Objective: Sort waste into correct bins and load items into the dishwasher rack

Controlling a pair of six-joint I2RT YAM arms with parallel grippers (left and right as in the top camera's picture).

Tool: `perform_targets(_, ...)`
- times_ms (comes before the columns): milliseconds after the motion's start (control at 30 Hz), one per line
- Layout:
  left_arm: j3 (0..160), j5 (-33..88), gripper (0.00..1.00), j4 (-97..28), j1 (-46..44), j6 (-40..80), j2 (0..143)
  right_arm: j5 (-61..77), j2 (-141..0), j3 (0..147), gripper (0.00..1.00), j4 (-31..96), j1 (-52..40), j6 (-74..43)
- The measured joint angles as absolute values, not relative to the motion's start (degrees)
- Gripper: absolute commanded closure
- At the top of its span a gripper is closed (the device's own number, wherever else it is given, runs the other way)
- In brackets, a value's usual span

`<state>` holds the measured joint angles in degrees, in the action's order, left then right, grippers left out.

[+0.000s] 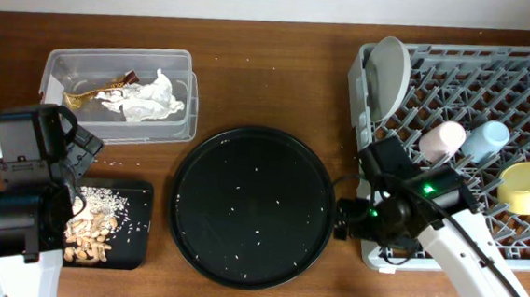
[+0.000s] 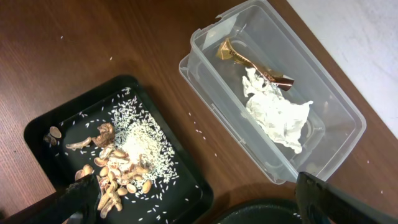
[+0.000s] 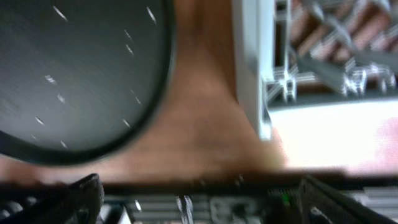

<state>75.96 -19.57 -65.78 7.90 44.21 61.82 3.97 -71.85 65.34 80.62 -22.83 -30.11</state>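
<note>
The clear tub (image 1: 122, 59) at the back left holds the white tissue (image 1: 151, 101) and the gold-brown foil wrapper (image 1: 96, 95); both show in the left wrist view, tissue (image 2: 277, 115) and wrapper (image 2: 249, 62). The shallow black tray (image 1: 137, 243) holds rice and brownish chunks (image 2: 134, 146). The grey rack (image 1: 495, 62) holds the grey plate (image 1: 389, 73), pink cup (image 1: 441, 140), blue cup (image 1: 486, 139) and yellow-green bowl (image 1: 529, 186). My left gripper (image 2: 199, 208) is open and empty above the black tray's edge. My right gripper (image 3: 202, 199) is open and empty beside the rack's front left corner (image 3: 252, 62). The chopsticks are out of view.
A large round black tray (image 1: 251, 208) with scattered rice grains lies in the middle, between the two arms. My left arm covers part of the shallow black tray. A few rice grains lie on the wood near the tub. The right wrist view is blurred.
</note>
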Motion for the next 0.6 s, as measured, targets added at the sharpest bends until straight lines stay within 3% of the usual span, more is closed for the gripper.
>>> perform_targets(333,75.96,-19.59,0.01,-65.78,7.90,44.21,61.82,4.10,-68.93,54.76,0.02,54.28,-23.09,-24.97)
perform_targets(600,75.96,-19.59,0.01,-65.73,7.90,44.21,61.82,5.17,-52.40,36.77,0.02,32.08,-23.09,-15.20)
